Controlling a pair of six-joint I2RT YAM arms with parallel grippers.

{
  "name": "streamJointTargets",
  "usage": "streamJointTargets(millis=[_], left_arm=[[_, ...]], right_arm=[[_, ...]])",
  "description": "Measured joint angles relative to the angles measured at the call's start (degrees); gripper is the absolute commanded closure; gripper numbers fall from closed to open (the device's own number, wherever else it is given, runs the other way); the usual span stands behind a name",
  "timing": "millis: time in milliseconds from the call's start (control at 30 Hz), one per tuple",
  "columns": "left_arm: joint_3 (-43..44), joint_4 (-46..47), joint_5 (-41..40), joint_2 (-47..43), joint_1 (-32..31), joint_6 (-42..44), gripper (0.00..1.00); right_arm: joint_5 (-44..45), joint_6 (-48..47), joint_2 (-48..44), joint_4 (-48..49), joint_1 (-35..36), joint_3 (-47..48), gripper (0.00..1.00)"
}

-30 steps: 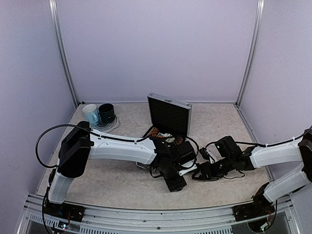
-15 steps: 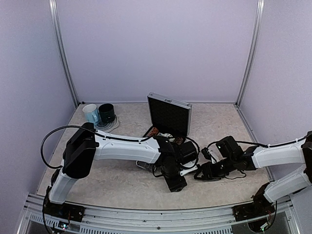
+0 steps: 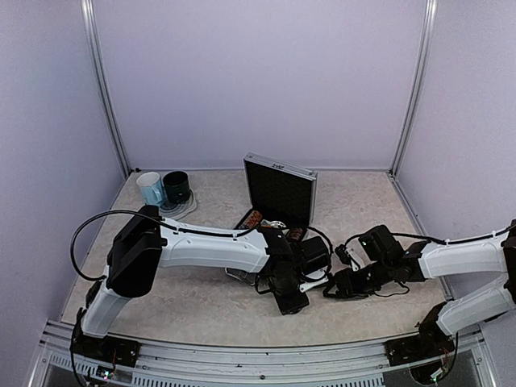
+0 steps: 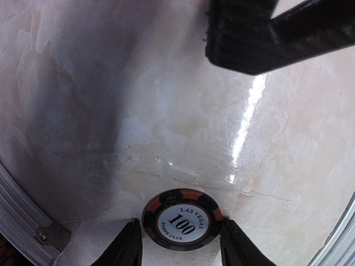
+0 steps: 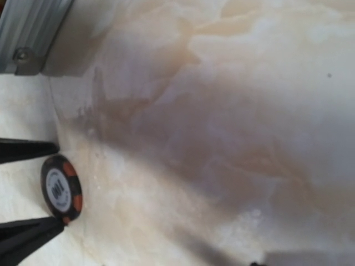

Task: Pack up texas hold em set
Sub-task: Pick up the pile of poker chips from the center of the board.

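- Top external: see left gripper [image 3: 292, 298] low at the table [image 3: 185, 310], open case [image 3: 279, 190] just behind it, right gripper [image 3: 334, 286] just beside; cannot tell either's closure here.
- Left wrist: find poker chip [image 4: 182, 220] face-up, clamped between own fingers [image 4: 128, 246]; case [image 4: 25, 224] near, to the left. Cannot tell whether lifted.
- Right wrist: spot poker chip [image 5: 62, 189] ahead between the left arm's fingers [image 5: 25, 149]; cannot tell own jaw state.
- To do well: centre the squeeze on the rim, lift straight, carry back to a chip row, avoid the right gripper ahead.
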Motion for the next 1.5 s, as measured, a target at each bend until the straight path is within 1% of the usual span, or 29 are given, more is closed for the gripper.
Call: streamJointTargets(millis=[100,267,567,1100,1500], left_arm=[[0.0,0.0,-0.1,0.0,0.0,0.0,0.58],[-0.2,0.3,-0.4,-0.1,0.0,0.0,0.60],[-2.3,2.5,-0.8,-1.3,-0.1,-0.1,0.58],[-3.6,3.0,-1.0,-2.5,0.1,-0.1,0.55],[-4.3,3.2,0.2,-5.0,0.7,-0.3,0.55]], right_arm=[[0.0,-0.1,0.0,0.0,0.0,0.0,0.45],[-0.3,-0.1,0.3,0.3,-0.1,0.0,0.45],[-1.2,-0.1,1.0,1.3,-0.2,0.0,0.45],[-1.7,0.8,2.2,3.9,0.2,0.0,0.45],[-3.8,4.0,4.7,8.8,1.1,0.0,0.46]])
